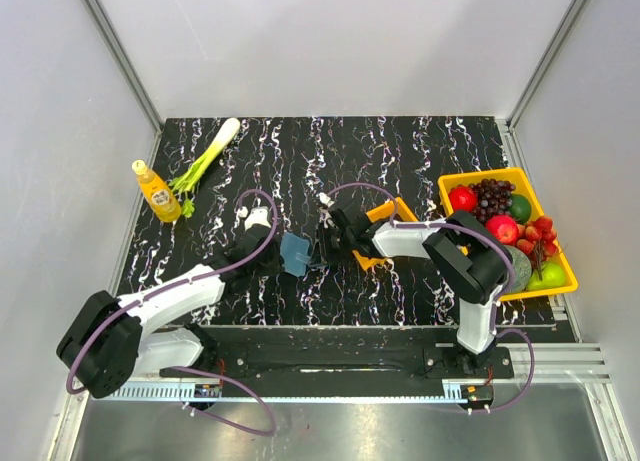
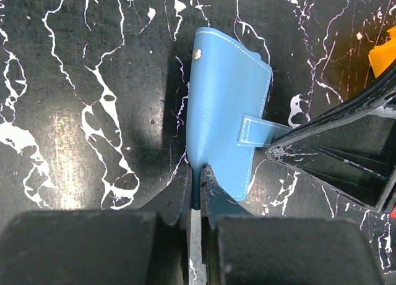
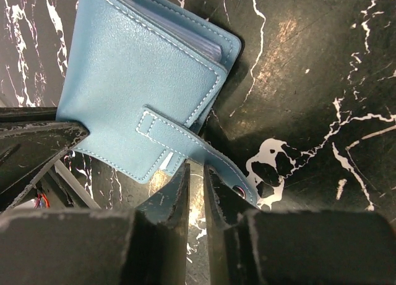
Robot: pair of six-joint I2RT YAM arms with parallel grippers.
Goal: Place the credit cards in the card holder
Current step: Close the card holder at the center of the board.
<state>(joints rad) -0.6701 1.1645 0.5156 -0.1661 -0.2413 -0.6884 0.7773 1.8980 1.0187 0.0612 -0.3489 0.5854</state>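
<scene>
The blue card holder [image 1: 295, 253] stands tilted on the black marbled table between my two grippers. My left gripper [image 1: 277, 249] is shut on its near flap edge, as the left wrist view [image 2: 198, 170] shows below the holder [image 2: 226, 106]. My right gripper [image 1: 319, 245] is at the holder's other side. In the right wrist view its jaws [image 3: 196, 167] stand almost together with a thin slit. The holder's loose snap strap [image 3: 185, 143] lies across their tips, with nothing seen between them. Pale layers [image 3: 195, 41] show in the holder's [image 3: 136, 81] open edge. No loose credit card is visible.
A small orange tray [image 1: 384, 213] sits under my right arm, mostly hidden. A yellow fruit bin [image 1: 480, 176] stands at the right. An orange bottle [image 1: 157, 191] and a leek [image 1: 205, 161] lie at the back left. My right fingers [image 2: 334, 143] show in the left wrist view.
</scene>
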